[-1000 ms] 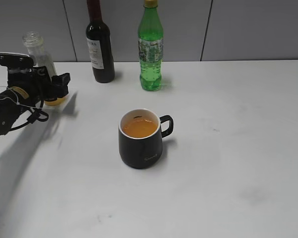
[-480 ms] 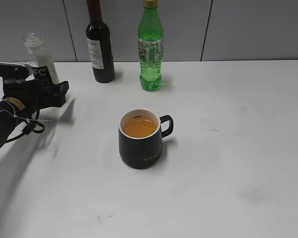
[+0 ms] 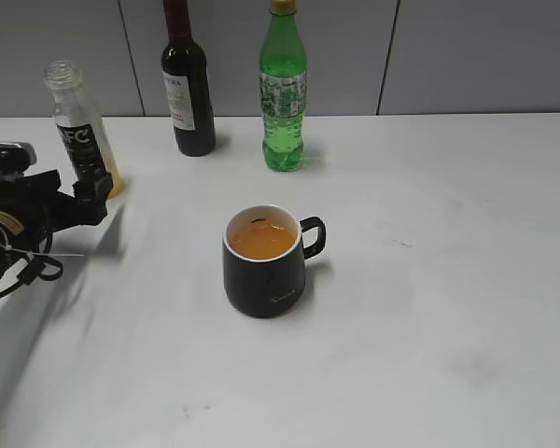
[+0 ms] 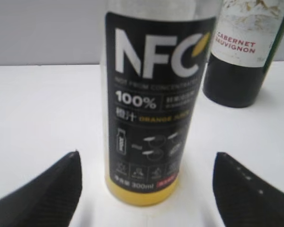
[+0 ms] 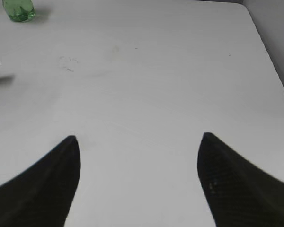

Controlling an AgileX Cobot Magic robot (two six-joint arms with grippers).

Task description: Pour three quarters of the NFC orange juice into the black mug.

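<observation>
NFC orange juice (image 4: pixel 151 109): dark label, large white "NFC" with a yellow mark in the C. Below it "100%", then Chinese characters and "ORANGE JUICE" in yellow. Low on label, "300ml". Smaller print blurred.

Wine bottle (image 4: pixel 241 47): pale label, red "CABERNET SAUVIGNON".

Black mug (image 3: pixel 265 262): small pale lettering low on side, too small to read.
</observation>
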